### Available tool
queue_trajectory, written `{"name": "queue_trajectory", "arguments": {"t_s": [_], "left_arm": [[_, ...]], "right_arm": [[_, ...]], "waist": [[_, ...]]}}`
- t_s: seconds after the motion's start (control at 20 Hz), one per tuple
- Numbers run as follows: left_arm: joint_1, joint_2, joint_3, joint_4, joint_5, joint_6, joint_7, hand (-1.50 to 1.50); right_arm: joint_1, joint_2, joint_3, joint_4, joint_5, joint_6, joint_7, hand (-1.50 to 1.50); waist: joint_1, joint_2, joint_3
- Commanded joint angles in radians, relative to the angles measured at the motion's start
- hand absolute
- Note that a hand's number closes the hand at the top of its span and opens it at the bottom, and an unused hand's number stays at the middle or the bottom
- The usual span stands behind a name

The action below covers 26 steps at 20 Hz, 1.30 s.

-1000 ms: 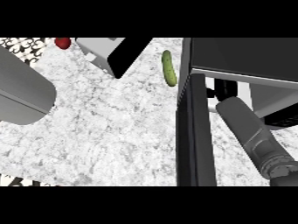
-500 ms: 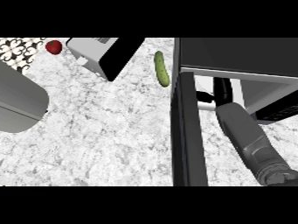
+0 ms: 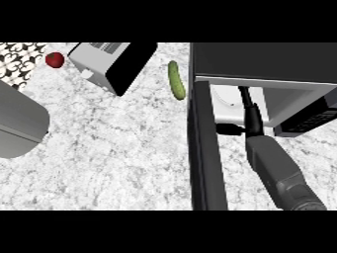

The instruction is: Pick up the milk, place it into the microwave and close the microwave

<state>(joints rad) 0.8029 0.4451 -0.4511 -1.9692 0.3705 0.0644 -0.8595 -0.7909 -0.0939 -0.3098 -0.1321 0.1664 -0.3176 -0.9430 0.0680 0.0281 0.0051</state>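
The counter [image 3: 112, 148] in front of me has a mottled white and grey stone top. At the far left corner, a strip of black-and-white patterned tile [image 3: 10, 54] borders it. Lighting is even, with no visible shadow under the left-hand appliance.

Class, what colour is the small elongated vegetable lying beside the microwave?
Green, the small elongated vegetable; head view.

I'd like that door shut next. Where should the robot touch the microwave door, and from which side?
Probably the microwave door's outer face, near the free edge farthest from the microwave, pushing from the counter side. It stands wide open and edge-on, so that face is exposed.
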Motion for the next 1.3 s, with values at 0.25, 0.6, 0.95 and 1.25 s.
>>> {"name": "queue_trajectory", "arguments": {"t_s": [0.25, 0.6, 0.95, 1.25], "left_arm": [[0.085, 0.009, -0.036, -0.109, -0.031, 0.056, 0.042, -1.5], [0.071, 0.028, -0.029, -0.03, -0.046, 0.021, 0.014, -1.5], [-0.01, -0.048, -0.142, 0.03, -0.163, 0.105, 0.085, -1.5], [-0.108, -0.022, -0.163, 0.021, -0.148, 0.056, 0.199, -1.5]], "right_arm": [[0.16, 0.016, -0.02, -0.025, -0.029, 0.12, -0.194, -1.5], [0.266, -0.042, 0.013, -0.055, -0.026, 0.365, -0.216, -1.5], [0.377, -0.085, 0.048, -0.188, -0.036, 0.408, -0.173, -1.5], [0.508, -0.13, 0.04, -0.324, -0.081, 0.442, -0.168, -1.5]], "waist": [[-0.03, -0.017, -0.001], [-0.055, -0.027, -0.004], [-0.072, -0.032, -0.006], [-0.079, -0.031, -0.006]]}}
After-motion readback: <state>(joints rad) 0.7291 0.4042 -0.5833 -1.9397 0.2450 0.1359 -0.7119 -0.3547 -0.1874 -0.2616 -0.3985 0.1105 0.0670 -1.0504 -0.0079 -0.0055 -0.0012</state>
